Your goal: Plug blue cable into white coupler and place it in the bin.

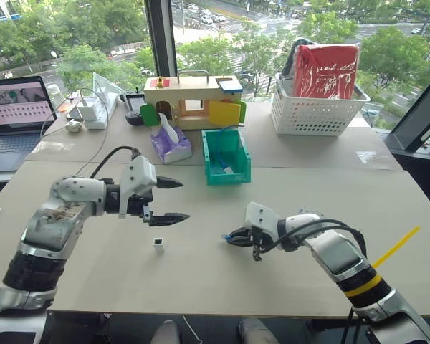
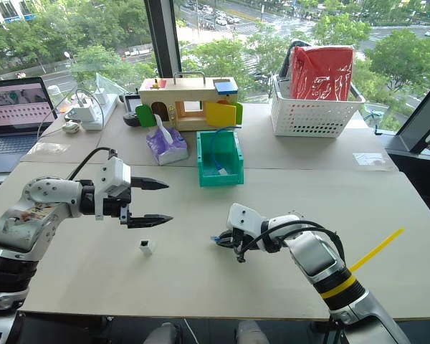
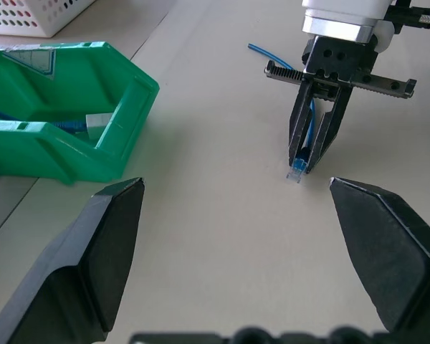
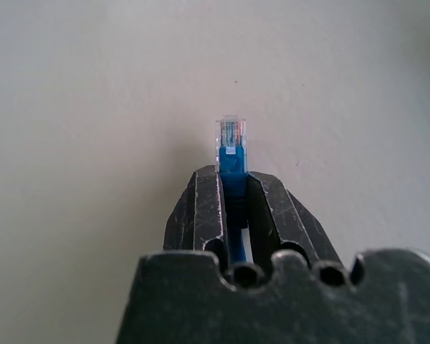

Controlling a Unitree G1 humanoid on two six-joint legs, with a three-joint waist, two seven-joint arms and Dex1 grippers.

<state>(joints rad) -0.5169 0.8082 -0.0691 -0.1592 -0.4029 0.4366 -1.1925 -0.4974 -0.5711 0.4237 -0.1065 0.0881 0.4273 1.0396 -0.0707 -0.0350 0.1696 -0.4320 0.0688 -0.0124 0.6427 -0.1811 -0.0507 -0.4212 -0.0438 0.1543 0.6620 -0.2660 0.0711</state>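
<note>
Right gripper [image 1: 233,237] low over the table [image 1: 287,193], fingers clenched on the blue cable [image 4: 233,166] just behind its plug; the clear plug tip sticks out past the fingertips and points toward the middle of the table. A short run of the cable trails back behind that gripper.

Left gripper [image 1: 173,201] hovers above the table on the left side, fingers spread wide, nothing between them, pointing across toward the right gripper.

White coupler [image 1: 159,245] stands alone on the table, below and just in front of the left gripper, well apart from the plug.

Bin [image 1: 238,171] sits further back at the table's centre, low front facing the robot; inside it lies another blue cable with a white piece on it.

Left of the bin: a purple tissue pack [image 1: 170,145]; behind the bin: a wooden toy house [image 1: 192,100]. White lattice basket [image 1: 317,115] with a red bag at back right, laptop [image 1: 14,115] at far left
</note>
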